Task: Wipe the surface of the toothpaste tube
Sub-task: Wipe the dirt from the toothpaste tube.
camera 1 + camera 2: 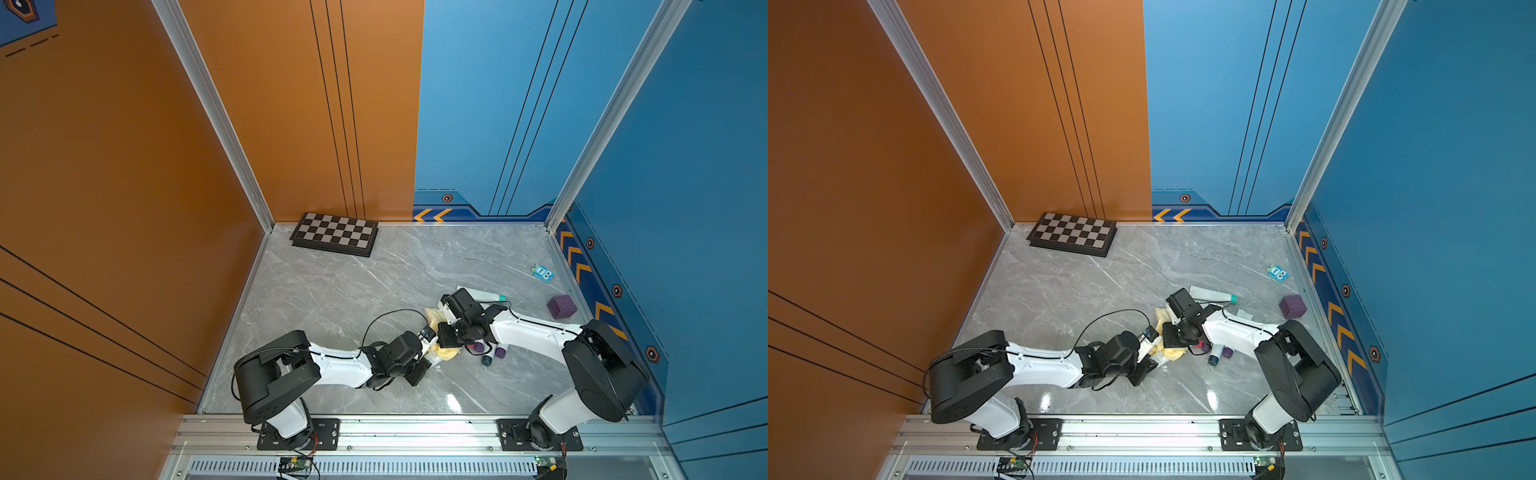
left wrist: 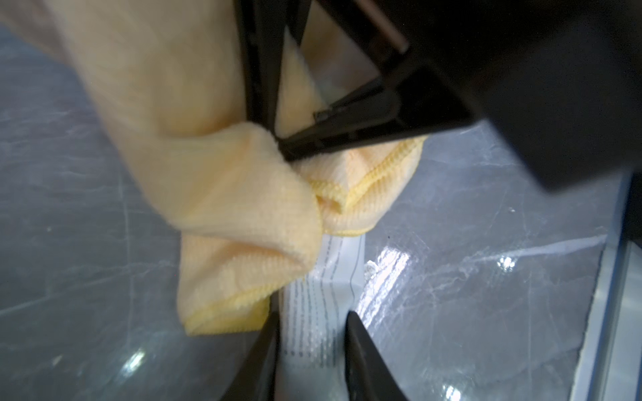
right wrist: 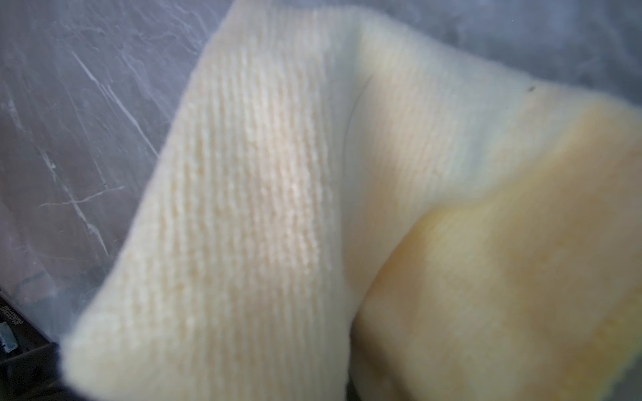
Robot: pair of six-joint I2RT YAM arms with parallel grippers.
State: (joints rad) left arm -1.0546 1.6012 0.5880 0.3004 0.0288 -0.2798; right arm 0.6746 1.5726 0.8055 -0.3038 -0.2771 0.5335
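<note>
The toothpaste tube (image 2: 326, 264) is white with lines of grey print. My left gripper (image 2: 312, 315) is shut on its flat end just above the marble top. A yellow cloth (image 2: 208, 173) is draped over the tube's far part, so the cap end is hidden. My right gripper (image 2: 278, 139) is shut on a fold of that cloth, directly over the tube. In the right wrist view the cloth (image 3: 312, 208) fills the frame and covers the jaws. In both top views the two grippers meet mid-table over the cloth (image 1: 449, 352) (image 1: 1173, 353).
A white tube with a teal cap (image 1: 484, 296) lies behind the right wrist. Small capped tubes (image 1: 494, 355) lie under the right forearm. At the right are a purple cube (image 1: 561, 306) and a blue box (image 1: 543, 273). A chessboard (image 1: 335, 234) rests at the back wall.
</note>
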